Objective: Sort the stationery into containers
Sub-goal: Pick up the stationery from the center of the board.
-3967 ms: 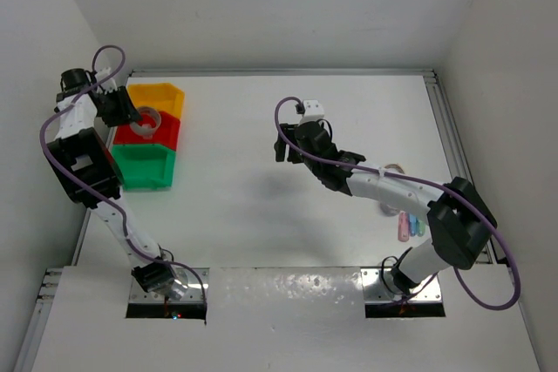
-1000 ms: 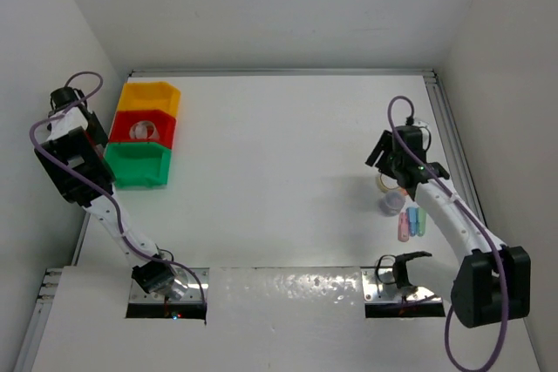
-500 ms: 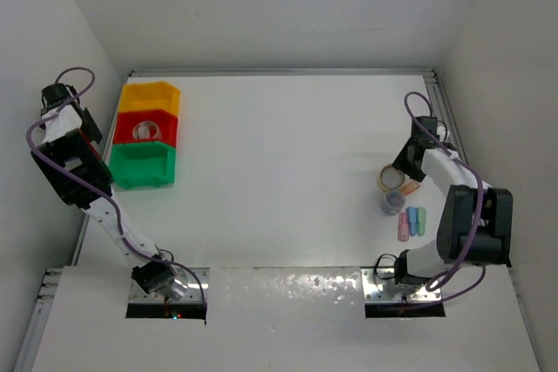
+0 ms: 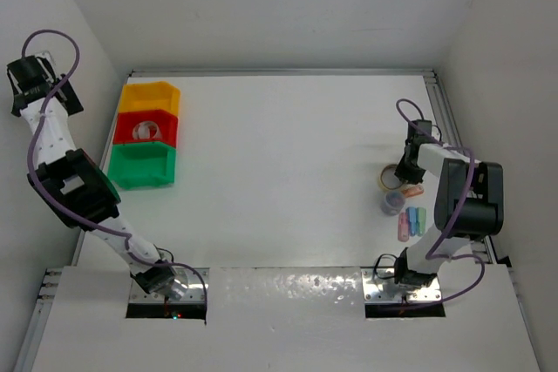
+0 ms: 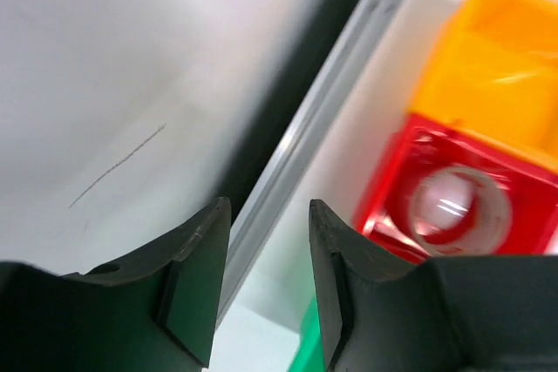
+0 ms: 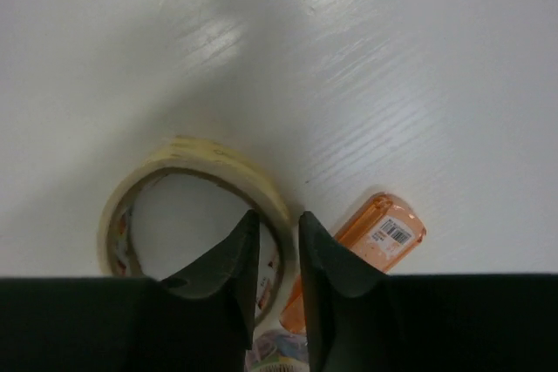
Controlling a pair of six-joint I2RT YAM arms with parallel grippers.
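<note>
Stationery lies clustered far right in the top view: a beige tape roll (image 4: 386, 179) under the right gripper (image 4: 403, 171), with pastel sticks (image 4: 411, 223) nearby. A white roll (image 4: 144, 131) sits in the red bin (image 4: 122, 130). The left gripper (image 4: 30, 84) hangs high by the wall.

Left wrist view: jaws parted, empty.

Right wrist view: jaws pinch the beige roll's wall, an orange stick (image 6: 381, 232) just beside.

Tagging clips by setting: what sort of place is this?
Probably a robotics lab test cell: a white table enclosed by plain white walls, two robot arms bolted at its near edge, and three coloured storage bins.
</note>
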